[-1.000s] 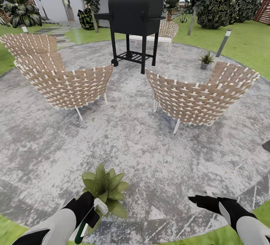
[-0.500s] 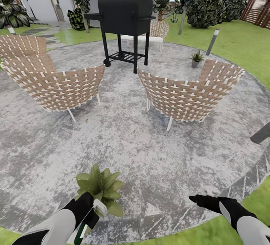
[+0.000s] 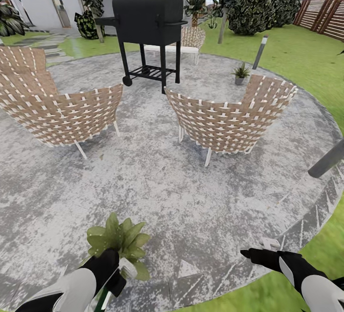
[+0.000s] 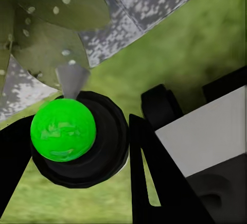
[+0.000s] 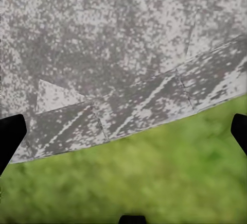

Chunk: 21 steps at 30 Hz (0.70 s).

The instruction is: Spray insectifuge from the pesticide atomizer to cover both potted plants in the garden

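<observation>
Left gripper (image 3: 112, 274) clamps the pesticide atomizer (image 4: 77, 139) right by the near potted plant (image 3: 117, 242); right gripper (image 3: 248, 253) spread, empty — best sweep the nozzle across every leaf.

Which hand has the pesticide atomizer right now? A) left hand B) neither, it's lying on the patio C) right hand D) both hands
A: in the head view the left hand is closed around the pesticide atomizer beside the near potted plant, while the right hand is open with nothing in it.
</observation>
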Motion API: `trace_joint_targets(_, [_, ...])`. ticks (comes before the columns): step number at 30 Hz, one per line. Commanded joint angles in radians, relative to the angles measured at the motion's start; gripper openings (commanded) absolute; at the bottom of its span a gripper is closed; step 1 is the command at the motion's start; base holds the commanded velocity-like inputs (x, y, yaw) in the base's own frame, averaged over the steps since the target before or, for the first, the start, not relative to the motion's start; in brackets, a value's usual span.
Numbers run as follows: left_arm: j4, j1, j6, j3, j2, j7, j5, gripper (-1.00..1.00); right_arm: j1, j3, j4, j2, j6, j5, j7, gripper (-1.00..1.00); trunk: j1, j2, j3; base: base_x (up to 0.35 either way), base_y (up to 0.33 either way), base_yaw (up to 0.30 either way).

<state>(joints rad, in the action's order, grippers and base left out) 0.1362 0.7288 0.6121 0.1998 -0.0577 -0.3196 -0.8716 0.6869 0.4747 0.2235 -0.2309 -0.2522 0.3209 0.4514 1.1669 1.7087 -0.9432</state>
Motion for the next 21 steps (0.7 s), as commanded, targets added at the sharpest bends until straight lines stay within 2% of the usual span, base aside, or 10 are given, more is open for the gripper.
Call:
trace_joint_targets(1, [-0.002,0.0,0.004,0.007,-0.001,-0.007,-0.011,-1.0,0.0,0.009,0.002,0.0,-0.006,0.009,0.006,1.0,0.0,0.0,-0.001,0.001,-0.001,0.0])
trace_joint_targets(10, [-0.011,0.0,0.004,0.008,0.0,-0.006,-0.011,-1.0,0.0,0.007,0.002,0.0,-0.006,0.009,0.003,1.0,0.0,0.0,-0.001,0.0,-0.092,0.0])
trace_joint_targets(13, [-0.067,0.0,0.002,0.008,0.003,-0.005,-0.012,-1.0,0.0,0.007,0.002,0.001,-0.006,0.009,0.002,1.0,0.0,0.0,-0.001,0.0,-0.012,0.0])
trace_joint_targets(16, [-0.09,0.0,0.0,0.007,0.025,-0.004,-0.012,-1.0,0.0,0.007,0.001,0.001,-0.006,0.009,0.001,1.0,0.0,0.0,-0.001,0.0,-0.002,0.0])
trace_joint_targets(18, [-0.095,0.0,0.0,0.007,0.049,-0.004,-0.012,-1.0,0.0,0.007,0.002,0.001,-0.006,0.009,0.001,1.0,0.0,0.0,-0.001,0.0,0.0,0.0])
trace_joint_targets(21, [-0.095,0.0,0.0,0.007,0.059,-0.004,-0.012,-1.0,0.0,0.007,0.002,0.001,-0.006,0.009,0.001,1.0,0.0,0.0,-0.001,0.0,0.0,0.0])
